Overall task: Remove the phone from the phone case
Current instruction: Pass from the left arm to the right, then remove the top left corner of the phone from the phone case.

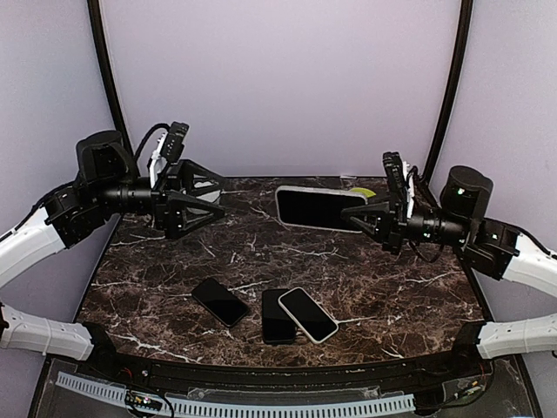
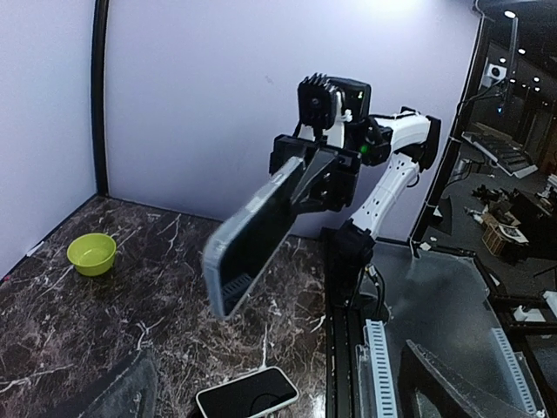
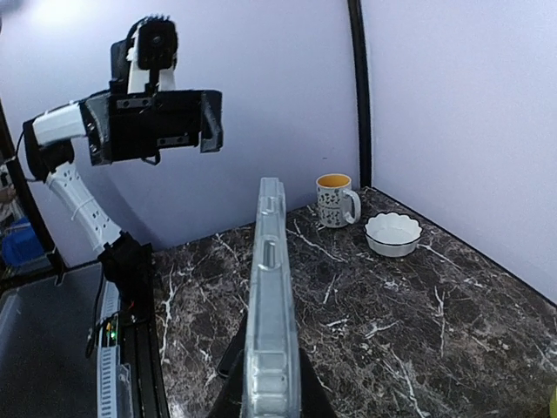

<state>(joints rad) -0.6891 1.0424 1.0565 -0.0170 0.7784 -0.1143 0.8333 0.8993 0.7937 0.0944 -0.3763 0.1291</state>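
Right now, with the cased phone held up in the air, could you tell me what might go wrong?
1. The right gripper pinches the cased phone by one end only, above the table; the left gripper is open and apart from it, so a slip could drop it.
2. A drop might strike the white-edged phone lying on the table.

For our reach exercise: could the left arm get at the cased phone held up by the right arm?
Probably yes: the open left fingers face the cased phone, nothing between them.
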